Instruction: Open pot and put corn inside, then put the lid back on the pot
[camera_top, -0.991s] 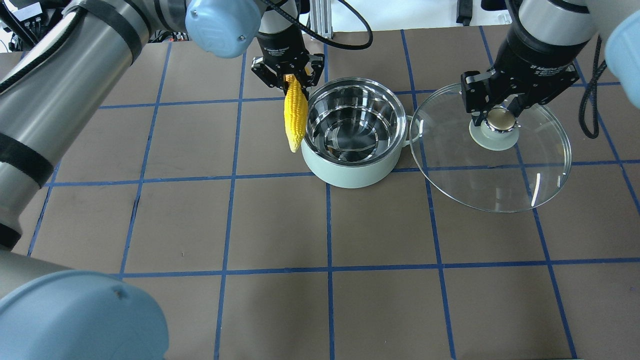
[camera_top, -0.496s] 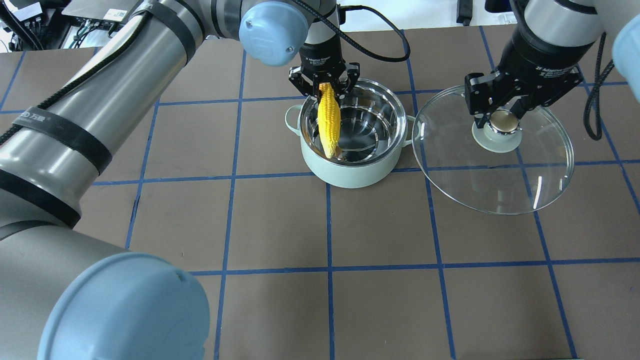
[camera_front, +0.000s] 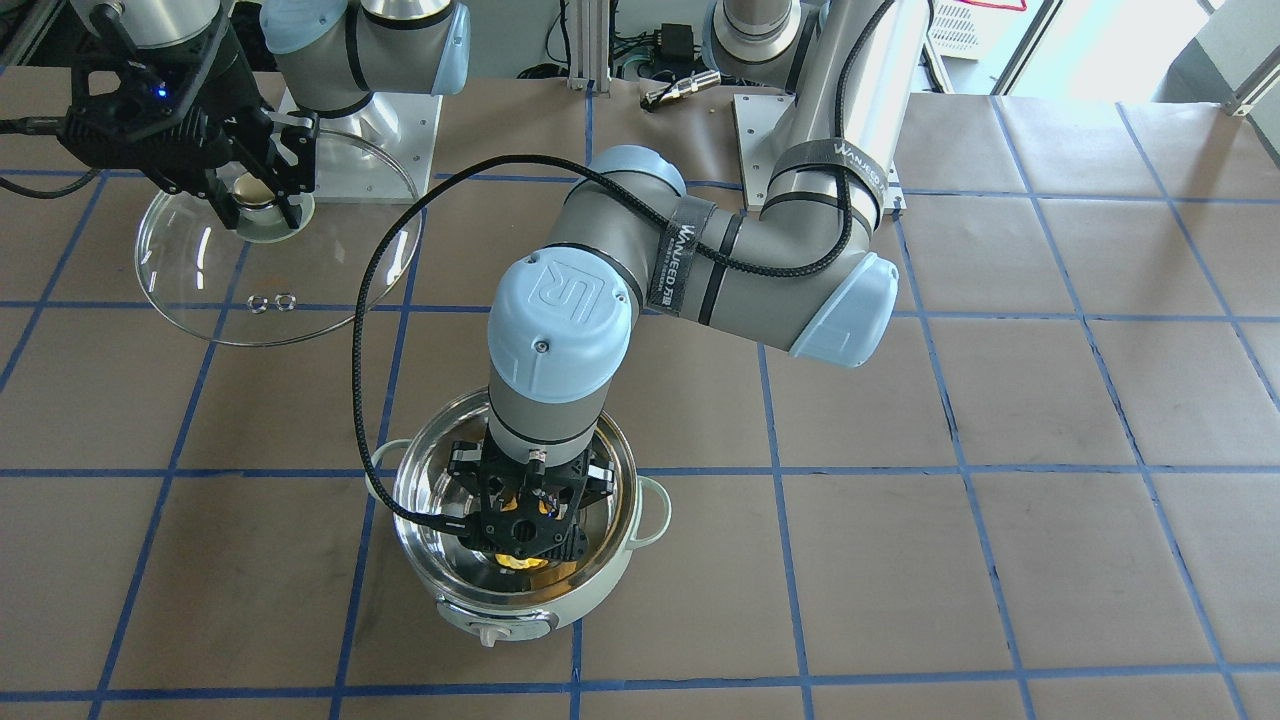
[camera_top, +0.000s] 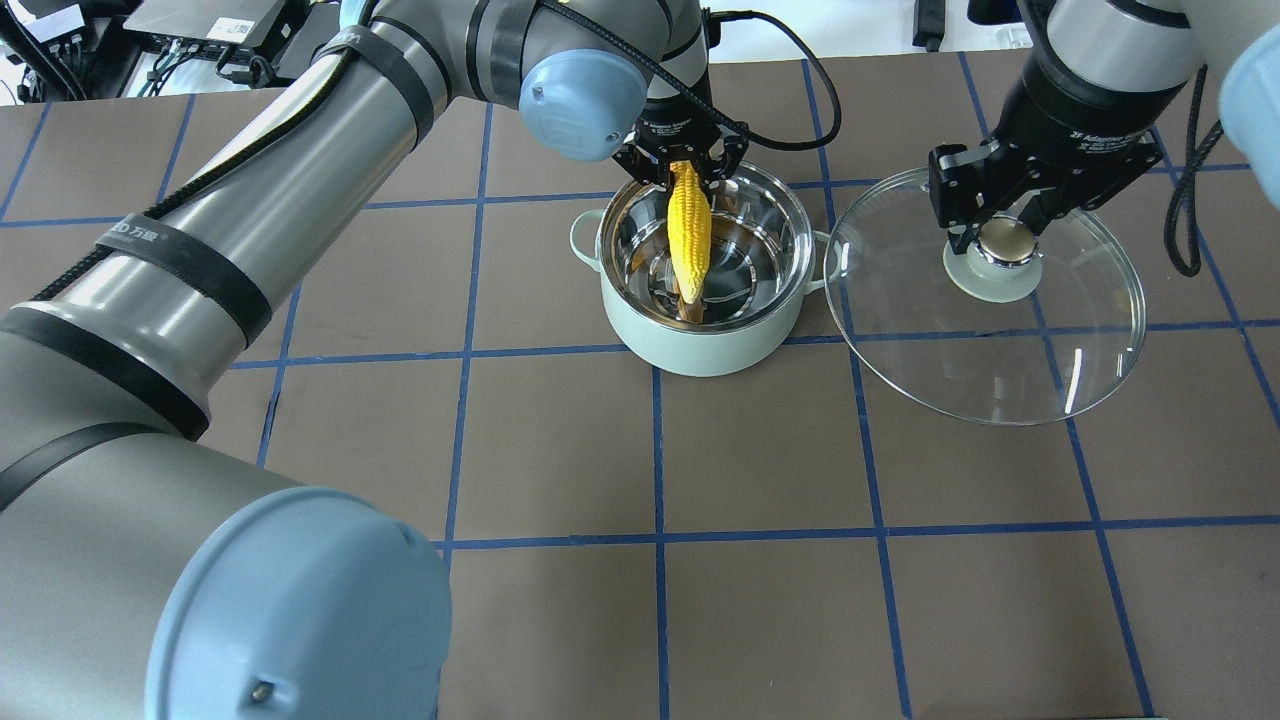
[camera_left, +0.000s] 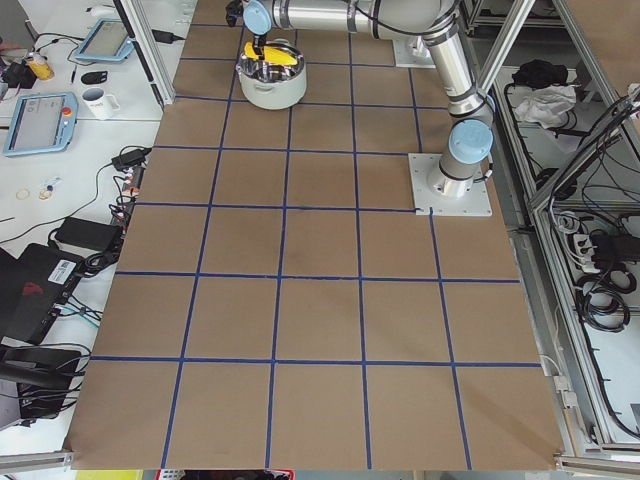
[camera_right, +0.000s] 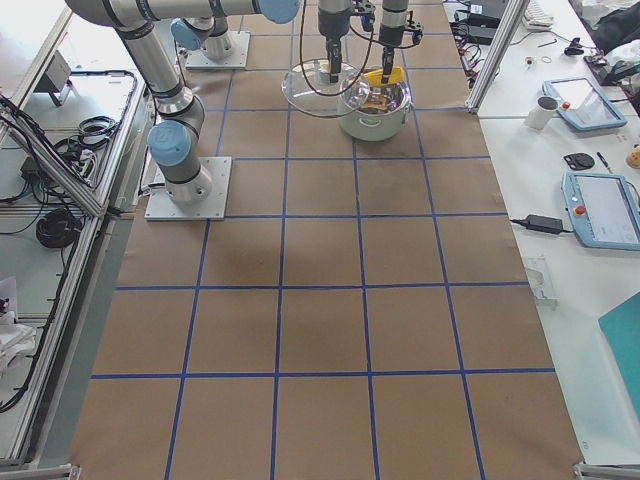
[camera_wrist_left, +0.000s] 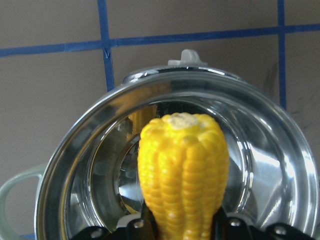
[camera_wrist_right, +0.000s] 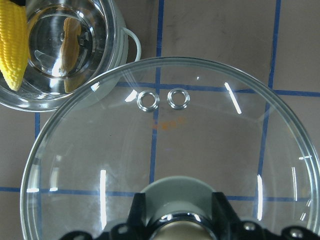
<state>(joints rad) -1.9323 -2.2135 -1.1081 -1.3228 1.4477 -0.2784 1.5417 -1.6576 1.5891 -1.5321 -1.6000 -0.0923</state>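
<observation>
Left gripper (camera_top: 688, 170) pinching yellow ear of corn (camera_top: 691, 240) tip-down over round mint-green pot (camera_top: 700, 350), for dropping; right gripper (camera_top: 1005, 235) clamping clear glass lid (camera_top: 1000, 370) beside pot, leaving room.

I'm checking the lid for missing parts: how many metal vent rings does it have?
2. Both sit side by side in the glass of the lid, towards the edge by the pot: the first ring nearer the pot, the second ring beside it. No more show in the clear glass.
</observation>
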